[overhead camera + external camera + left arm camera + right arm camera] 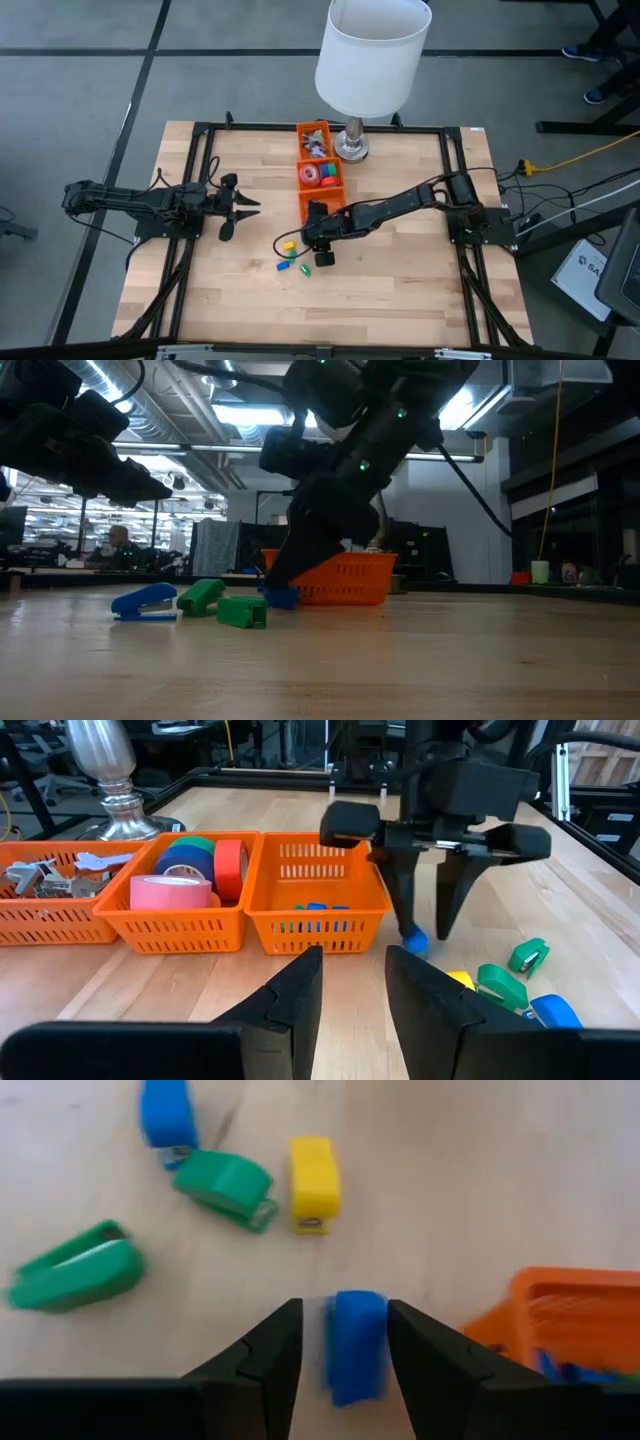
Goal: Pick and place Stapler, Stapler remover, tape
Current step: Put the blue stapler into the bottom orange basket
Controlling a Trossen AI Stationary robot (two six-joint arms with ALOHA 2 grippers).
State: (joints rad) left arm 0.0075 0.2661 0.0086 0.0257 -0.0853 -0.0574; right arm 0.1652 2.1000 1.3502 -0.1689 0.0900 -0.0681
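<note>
My right gripper (345, 1312) points down at the table beside the near orange basket (570, 1320). It is open, and its fingers stand on either side of a small blue stapler (357, 1345) lying on the wood. A narrow gap shows on one side. The left wrist view shows that stapler (413, 938) below the fingertips. More small staplers lie near it: yellow (313, 1183), green (228, 1185), green (75, 1267) and blue (165, 1110). Tape rolls (190, 875) sit in the middle basket. My left gripper (240, 207) waits open over the table's left half.
Three orange baskets stand in a row (320, 175): metal staple removers (55, 872) in the far one, tape in the middle one, blue staplers (315, 910) in the near one. A lamp with a white shade (372, 55) stands behind them. A black frame (200, 130) borders the table.
</note>
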